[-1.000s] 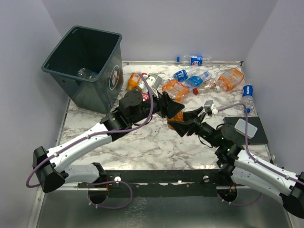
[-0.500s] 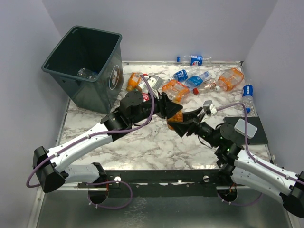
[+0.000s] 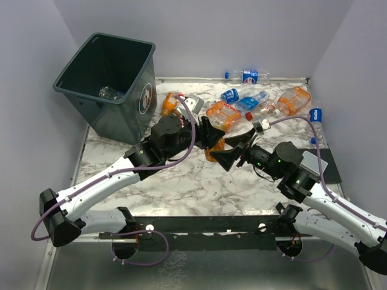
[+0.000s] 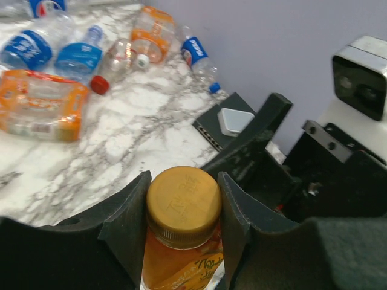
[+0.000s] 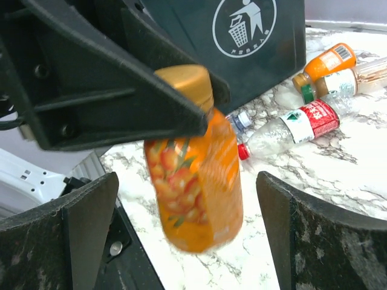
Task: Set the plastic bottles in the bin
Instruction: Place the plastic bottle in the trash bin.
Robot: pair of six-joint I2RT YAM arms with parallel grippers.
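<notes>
**A robot test cell in a lab**

Plain lilac-grey walls [image 3: 242,36] box in a marble-patterned tabletop [image 3: 181,181] on the left, far and right sides. The left arm [image 3: 103,181] and the right arm [image 3: 344,208], both white and black, stand bolted to a black rail [image 3: 205,228] at the near edge, with purple cables [image 3: 194,130] looped along them. A dark green-grey bin [image 3: 118,121] at the far left and plastic bottles [image 3: 225,115] strewn along the far side look like staged props.

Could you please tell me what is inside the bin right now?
One clear bottle lies at the bottom of the bin; its near wall hides part of the floor.
</notes>
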